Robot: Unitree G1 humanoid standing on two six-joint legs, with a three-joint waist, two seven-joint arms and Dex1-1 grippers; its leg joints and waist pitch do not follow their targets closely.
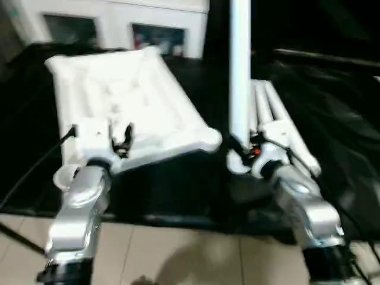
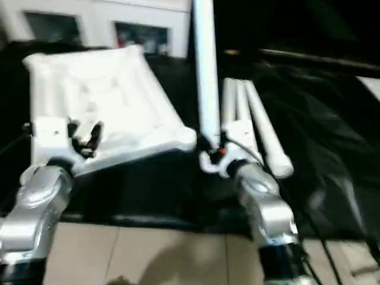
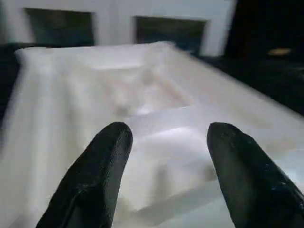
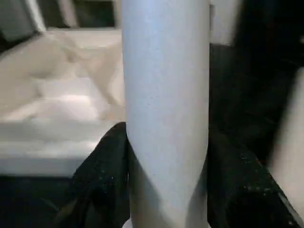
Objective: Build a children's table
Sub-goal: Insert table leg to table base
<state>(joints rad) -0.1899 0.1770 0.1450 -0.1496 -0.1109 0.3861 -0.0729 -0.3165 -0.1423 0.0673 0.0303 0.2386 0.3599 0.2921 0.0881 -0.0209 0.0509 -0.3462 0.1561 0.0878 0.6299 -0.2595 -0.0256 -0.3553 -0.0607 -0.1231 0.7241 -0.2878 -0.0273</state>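
While the left pincer (image 1: 120,141) hung wide over the tabletop (image 1: 127,101), the right pincer (image 1: 242,153) clamped a leg (image 1: 239,71) upright, seemingly for socketing.

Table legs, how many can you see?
4, maybe more hidden. One leg stands upright in the right hand. Three more legs lie together on the black surface behind that hand, right of the tabletop.

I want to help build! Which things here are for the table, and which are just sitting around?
For the table:
tabletop, lying ribbed side up
leg, held upright in the right gripper
spare legs, lying beside it

Just sitting around:
cabinet behind
black sheet under everything
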